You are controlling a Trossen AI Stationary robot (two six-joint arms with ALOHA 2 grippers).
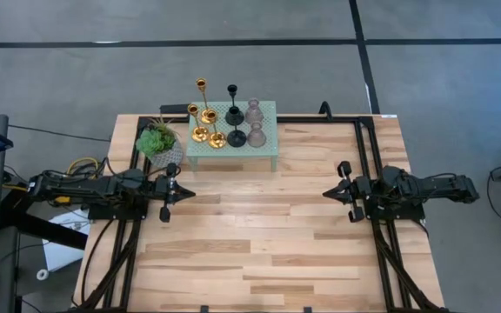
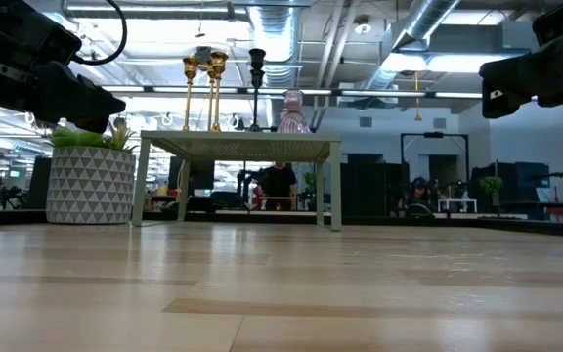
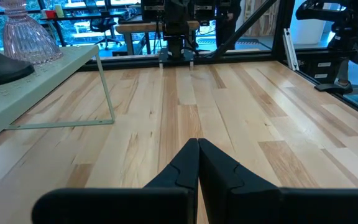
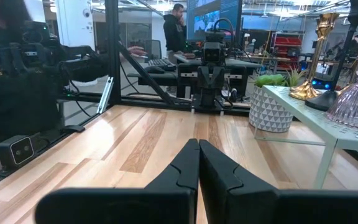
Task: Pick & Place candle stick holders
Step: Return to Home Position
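Observation:
The candle stick holders stand on their round bases on a small pale-green table [image 1: 268,148] at the far middle of the wooden table: three gold ones [image 1: 203,117], two black ones [image 1: 234,117] and two pink translucent ones [image 1: 255,123]. In the low view the gold holders [image 2: 203,83], a black one [image 2: 256,73] and a pink one [image 2: 292,112] rise above the green table top. My left gripper [image 1: 190,195] is shut and empty at the left middle, above the wood. My right gripper [image 1: 327,193] is shut and empty at the right middle.
A potted green plant [image 1: 160,145] in a white patterned pot stands just left of the green table, close to my left arm. Black frame rails run along the table's left and right sides. Open wood lies between the two grippers and toward the near edge.

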